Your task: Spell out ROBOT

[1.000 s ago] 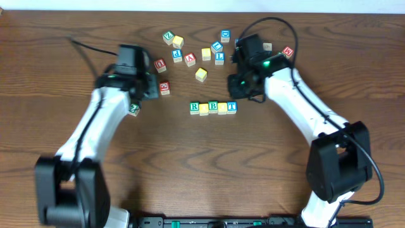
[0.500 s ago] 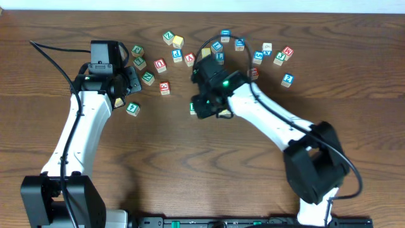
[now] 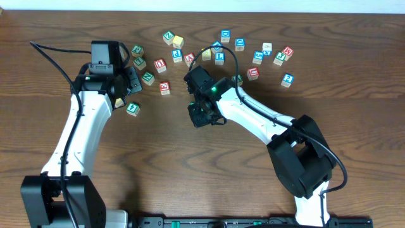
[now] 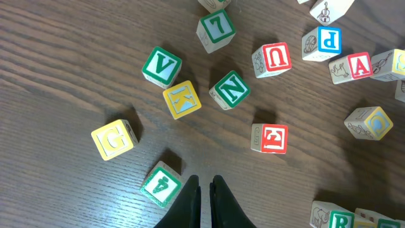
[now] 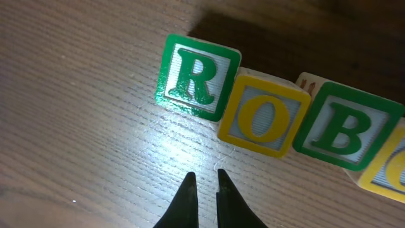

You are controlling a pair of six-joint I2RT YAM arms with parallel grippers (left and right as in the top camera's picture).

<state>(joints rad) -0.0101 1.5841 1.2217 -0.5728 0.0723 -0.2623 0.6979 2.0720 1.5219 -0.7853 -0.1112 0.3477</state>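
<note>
In the right wrist view a row of letter blocks lies on the wood: green R [image 5: 193,76], yellow O [image 5: 262,120], green B [image 5: 345,133], then another yellow block [image 5: 389,171] cut by the edge. My right gripper [image 5: 204,180] is slightly open and empty, just in front of the R and O, touching neither. In the overhead view it [image 3: 201,115] covers the row. My left gripper [image 4: 204,183] is shut and empty beside a green 4 block [image 4: 161,183]. It hovers at the left [image 3: 131,85].
Loose blocks lie near the left gripper: yellow G [image 4: 114,139], yellow K [image 4: 182,99], green V [image 4: 161,66], green N [image 4: 230,90], red E [image 4: 270,138], red U [image 4: 273,59]. More blocks are scattered along the back [image 3: 218,47]. A black cable [image 3: 50,50] runs at far left.
My right arm swung from the back right to the left over the block row, then edged a little further left. My left arm pulled back to the left, then stayed still.
</note>
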